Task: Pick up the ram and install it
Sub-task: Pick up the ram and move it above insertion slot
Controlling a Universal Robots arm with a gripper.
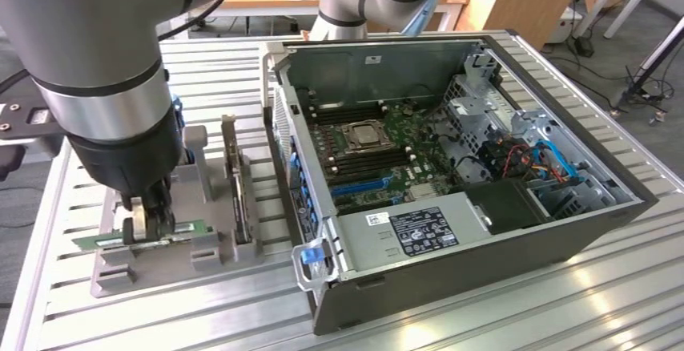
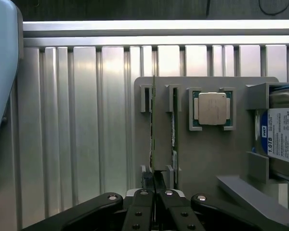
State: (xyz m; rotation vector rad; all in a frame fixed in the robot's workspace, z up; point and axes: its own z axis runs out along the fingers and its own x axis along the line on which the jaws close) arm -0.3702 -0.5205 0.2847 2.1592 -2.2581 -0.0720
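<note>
Gripper jaws pinch narrowly on the ram, held on edge, lifted out of its slot of the grey holder beside a second stick; upright slotting presents the thin top edge for grasping.

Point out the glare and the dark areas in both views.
Exterior view: bright glare patches on the ribbed metal table beside the computer case. Wrist view: strong glare across the table's ribs; the black hand, shut on the ram, looks dark.

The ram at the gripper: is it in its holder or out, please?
Out: the ram is held on edge above the grey holder, with the gripper shut on it.
</note>
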